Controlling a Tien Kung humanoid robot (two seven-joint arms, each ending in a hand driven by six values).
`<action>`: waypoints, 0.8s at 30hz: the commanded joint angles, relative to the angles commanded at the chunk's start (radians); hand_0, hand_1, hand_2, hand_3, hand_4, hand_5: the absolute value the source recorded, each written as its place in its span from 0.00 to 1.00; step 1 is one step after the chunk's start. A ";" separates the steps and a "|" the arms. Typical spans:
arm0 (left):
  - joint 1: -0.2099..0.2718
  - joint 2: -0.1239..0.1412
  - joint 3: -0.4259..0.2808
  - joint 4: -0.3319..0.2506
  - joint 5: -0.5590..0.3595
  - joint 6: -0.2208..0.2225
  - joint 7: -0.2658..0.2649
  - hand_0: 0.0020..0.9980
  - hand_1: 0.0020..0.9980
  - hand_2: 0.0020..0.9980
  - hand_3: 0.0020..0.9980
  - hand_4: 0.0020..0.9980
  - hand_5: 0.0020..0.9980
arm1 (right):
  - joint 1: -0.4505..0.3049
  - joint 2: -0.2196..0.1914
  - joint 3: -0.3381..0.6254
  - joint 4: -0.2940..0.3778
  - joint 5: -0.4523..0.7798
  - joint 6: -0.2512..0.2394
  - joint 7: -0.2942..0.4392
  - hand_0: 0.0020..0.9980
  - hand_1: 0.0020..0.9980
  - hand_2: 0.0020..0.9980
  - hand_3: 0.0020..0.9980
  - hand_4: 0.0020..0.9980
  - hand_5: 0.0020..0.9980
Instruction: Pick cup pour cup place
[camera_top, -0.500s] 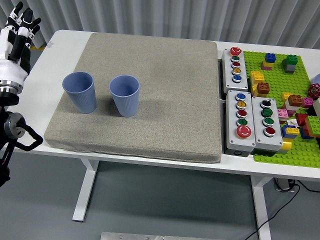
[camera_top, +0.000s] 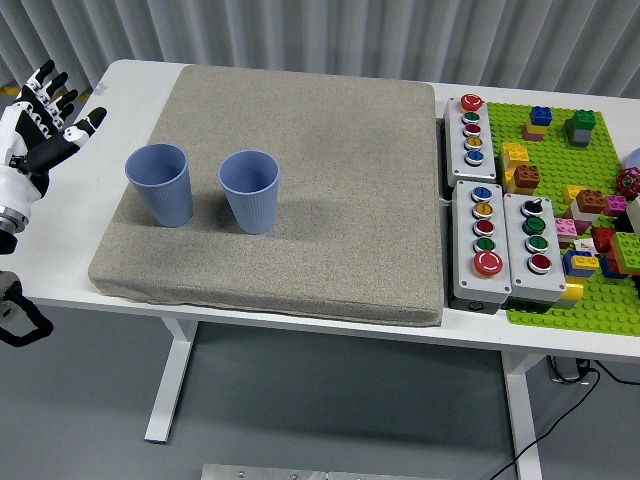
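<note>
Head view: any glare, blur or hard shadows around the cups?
Head view: sharp throughout, light even and diffuse; no glare on the white table. The left cup and right cup cast only faint shadows on the grey mat. The left hand, open at the frame edge, shows no motion blur.

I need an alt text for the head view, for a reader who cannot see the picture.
Two blue cups stand upright side by side on a grey mat covering a white table, while the robot's left hand hovers open at the left edge, holding nothing. To the right of the mat lie button boxes and a green plate with toy bricks.
</note>
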 joint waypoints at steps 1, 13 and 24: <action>0.010 0.003 0.005 -0.009 0.007 -0.003 0.004 0.96 0.93 1.00 1.00 0.84 0.16 | 0.003 -0.001 0.000 0.000 0.000 0.000 0.000 0.70 0.70 0.63 0.62 0.19 0.33; 0.101 0.002 0.031 -0.066 0.034 -0.006 0.017 0.96 0.93 1.00 1.00 0.84 0.15 | 0.014 -0.003 -0.001 0.000 0.002 0.000 0.001 0.70 0.70 0.63 0.62 0.19 0.33; 0.171 -0.024 0.069 -0.085 0.056 0.042 0.005 0.96 0.92 1.00 1.00 0.92 0.29 | 0.018 -0.004 0.001 0.000 0.000 0.001 0.001 0.70 0.70 0.63 0.62 0.18 0.33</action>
